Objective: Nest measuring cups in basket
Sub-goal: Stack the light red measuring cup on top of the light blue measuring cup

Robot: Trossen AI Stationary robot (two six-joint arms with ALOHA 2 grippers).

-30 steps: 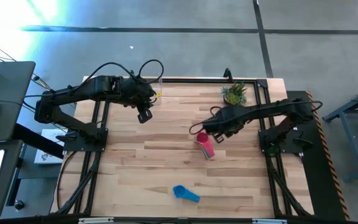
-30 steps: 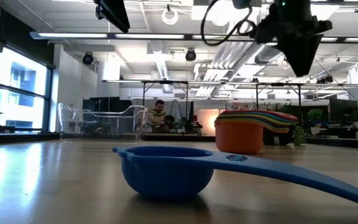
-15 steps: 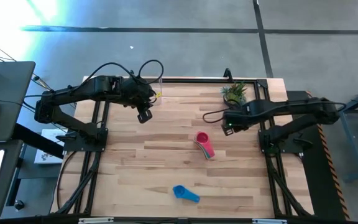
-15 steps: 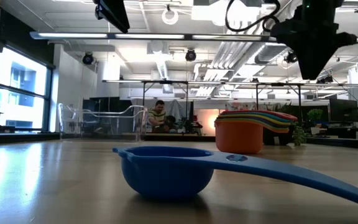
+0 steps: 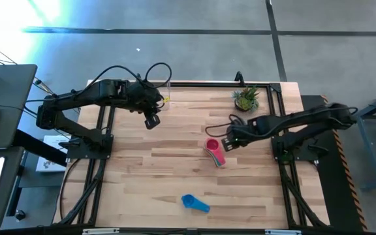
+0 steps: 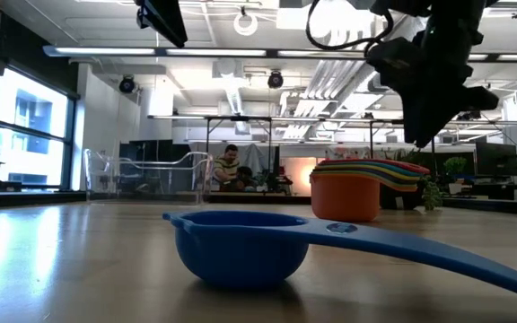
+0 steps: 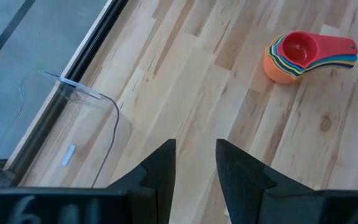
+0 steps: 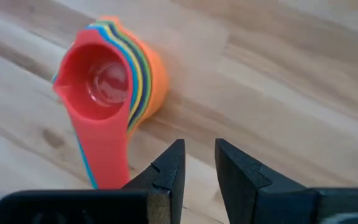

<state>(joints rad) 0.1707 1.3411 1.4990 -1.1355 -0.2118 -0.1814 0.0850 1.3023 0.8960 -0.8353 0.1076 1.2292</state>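
Observation:
A stack of nested measuring cups (image 5: pixel 214 151), red cup on top and orange one at the bottom (image 8: pixel 114 81), stands on its base mid-table, handles toward the near edge. A single blue cup (image 5: pixel 194 203) sits upright near the front edge (image 6: pixel 240 247). The clear basket (image 7: pixel 73 137) stands at the far left edge (image 6: pixel 146 175). My right gripper (image 5: pixel 227 143) hangs just right of the stack, pointing steeply down, fingers a little apart with nothing between them (image 8: pixel 199 155). My left gripper (image 5: pixel 151 121) hangs high near the basket, narrowly open and empty (image 7: pixel 196 163).
A small potted plant (image 5: pixel 247 98) stands at the far right corner. Bare wooden tabletop (image 5: pixel 142 170) lies between the stack, the blue cup and the basket. A person sits in the room far behind the table (image 6: pixel 229 166).
My right gripper, at first over the stack, has drawn away toward the table's right edge, then come back down beside the stack, tipping to point more steeply down. The stack and the blue cup have stayed where they were.

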